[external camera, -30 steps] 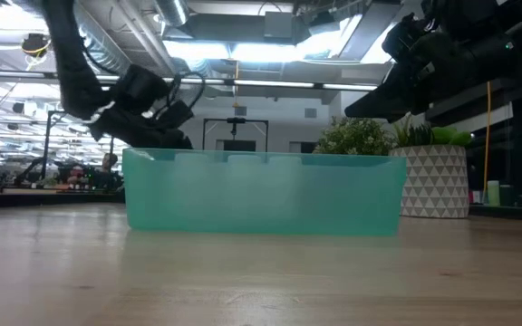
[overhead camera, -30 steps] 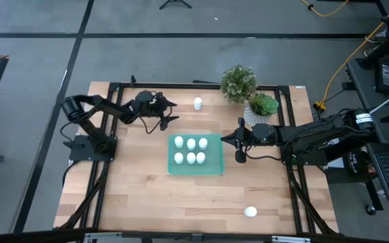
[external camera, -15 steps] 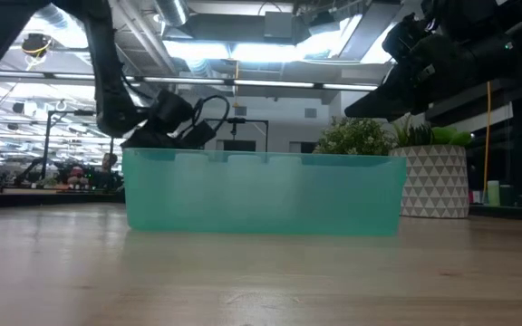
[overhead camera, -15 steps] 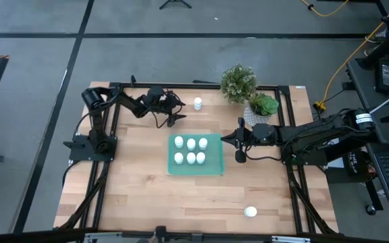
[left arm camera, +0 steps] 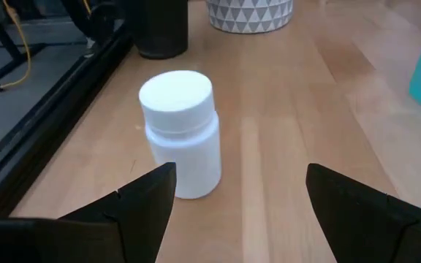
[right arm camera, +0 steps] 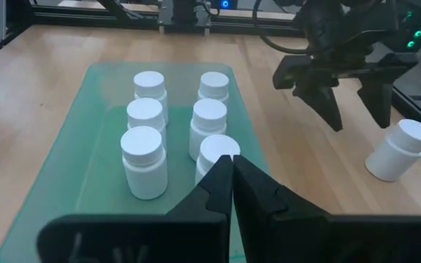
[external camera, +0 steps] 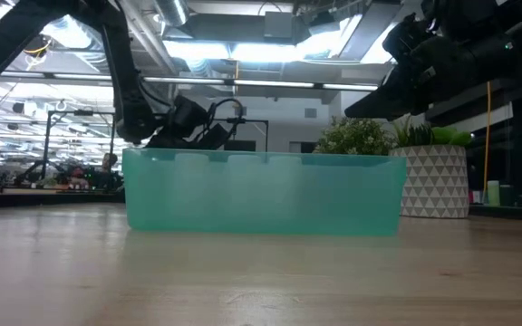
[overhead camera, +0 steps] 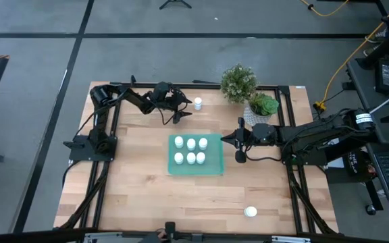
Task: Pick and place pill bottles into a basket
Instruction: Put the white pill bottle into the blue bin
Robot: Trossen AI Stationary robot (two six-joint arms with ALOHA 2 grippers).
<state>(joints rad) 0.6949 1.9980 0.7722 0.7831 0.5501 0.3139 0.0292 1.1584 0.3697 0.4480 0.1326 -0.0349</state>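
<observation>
Left gripper (overhead camera: 183, 112) is hovering wide open, empty, just beside a pill bottle (overhead camera: 198, 103) standing near two potted plants (overhead camera: 238, 82). Six bottles are sitting in the teal basket (overhead camera: 211, 165) (one bottle (overhead camera: 250, 212) apart). Right gripper (overhead camera: 238, 147) is waiting pinched closed.

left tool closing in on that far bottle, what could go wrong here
1. The left tool is open and the pill bottle sits nearer one finger than the other, so closing might nudge or tip it.
2. That bottle stands close to the table edge; a knock could roll it off.
3. The last bottle lies far from the basket.
</observation>
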